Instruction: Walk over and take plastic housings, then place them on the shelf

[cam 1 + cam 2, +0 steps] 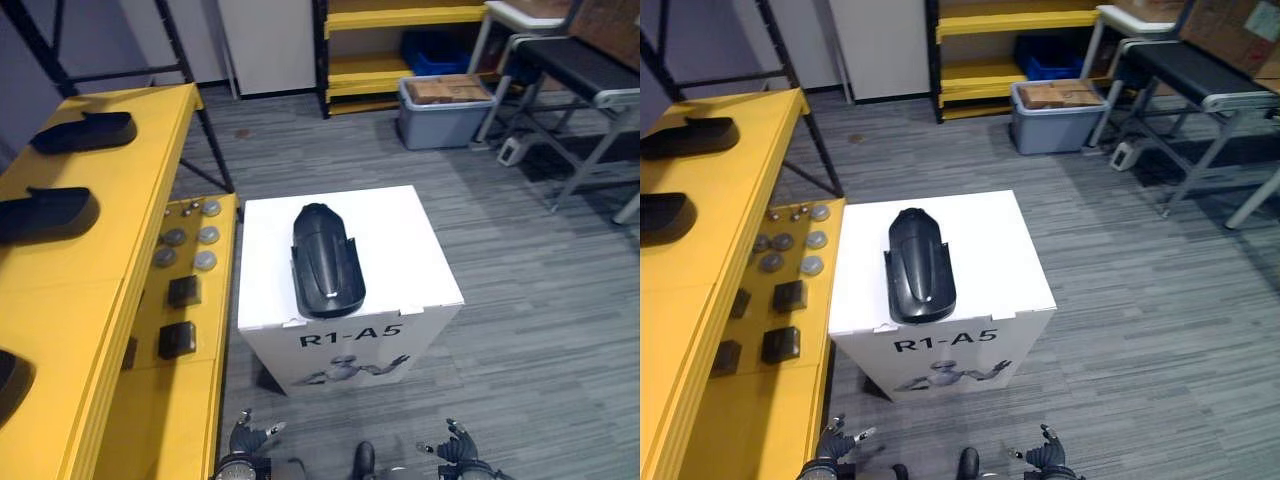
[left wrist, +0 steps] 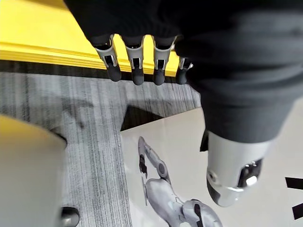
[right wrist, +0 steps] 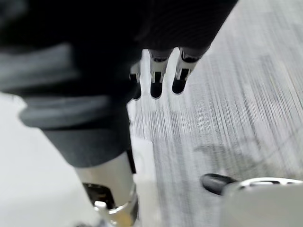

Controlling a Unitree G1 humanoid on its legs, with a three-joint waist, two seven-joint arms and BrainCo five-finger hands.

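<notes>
A black plastic housing (image 1: 326, 258) lies lengthwise on top of a white box (image 1: 400, 240) straight ahead. To the left stands a yellow shelf (image 1: 90, 270) with three more black housings (image 1: 85, 131) (image 1: 45, 213) on its top level. My left hand (image 1: 245, 440) and right hand (image 1: 455, 445) hang low at the near edge, short of the box's front. In the left wrist view the fingers (image 2: 137, 66) are straight and hold nothing. The right hand's fingers (image 3: 163, 75) are also straight and empty, beside the box's side.
The shelf's lower level carries round silver discs (image 1: 190, 245) and small black blocks (image 1: 180, 315). A grey bin (image 1: 445, 110) sits by a yellow rack (image 1: 400, 40) at the back. A metal-framed stand (image 1: 580, 90) is at the far right. Grey floor surrounds the box.
</notes>
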